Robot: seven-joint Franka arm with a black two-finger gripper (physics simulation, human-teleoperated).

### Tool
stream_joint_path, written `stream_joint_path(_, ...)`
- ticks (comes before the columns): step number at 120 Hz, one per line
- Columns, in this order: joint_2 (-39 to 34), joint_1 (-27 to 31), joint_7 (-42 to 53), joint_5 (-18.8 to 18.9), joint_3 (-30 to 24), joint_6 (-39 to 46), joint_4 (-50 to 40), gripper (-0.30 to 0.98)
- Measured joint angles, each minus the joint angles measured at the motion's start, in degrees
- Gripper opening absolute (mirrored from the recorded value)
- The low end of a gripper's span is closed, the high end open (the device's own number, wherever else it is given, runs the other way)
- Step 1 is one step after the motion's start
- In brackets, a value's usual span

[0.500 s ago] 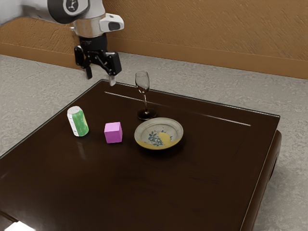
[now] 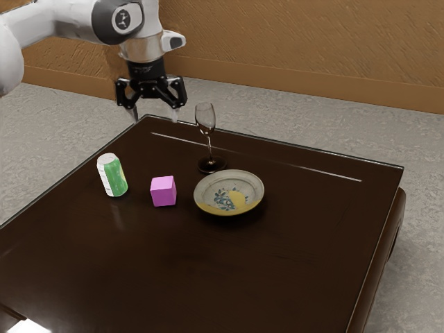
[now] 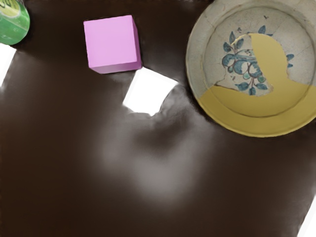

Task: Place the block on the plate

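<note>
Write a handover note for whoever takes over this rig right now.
Gripper: jaws open, holding nothing, raised clear of the table.
Block: magenta, on the table, between the green-and-white can and the plate, touching neither.
Plate: on the table, with nothing on it.
Done: neither the grasp nor the placing.
Left: bring the jaws down around the block, close, lift, set it on the plate, release.
Watch: the stemmed glass stands close by the plate and could probably be knocked by a wide swing.

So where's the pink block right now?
The pink block sits on the table toward the exterior view's left, between the green can and the plate.
</note>
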Motion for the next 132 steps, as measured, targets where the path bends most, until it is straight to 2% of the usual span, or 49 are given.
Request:
stream_joint_path(17, 5.06, 0.25, -6.78, 0.41, 0.90, 3.77, 0.41, 0.69)
stream_joint_path(28, 6.65, 2.33, -10.41, 0.52, 1.22, 7.24, -1.94, 0.69)
stream_joint_path(36, 6.85, 4.11, -12.25, 0.63, 1.17, 9.88, -3.79, 0.69)
stream_joint_path(56, 13.07, 5.71, -15.37, 0.57, 1.09, 14.81, -3.78, 0.69)
stream_joint_path(81, 19.46, 7.97, -16.23, 0.53, -0.73, 19.21, 0.28, 0.69)
stream_joint_path(97, 21.29, 12.56, -16.33, 0.81, -4.51, 21.49, 0.54, 0.69)
stream_joint_path(116, 22.45, 14.15, -16.43, 1.43, -5.29, 23.72, 0.43, 0.69)
stream_joint_path(132, 22.99, 14.23, -16.25, 4.29, -5.28, 25.21, -0.81, 0.69)
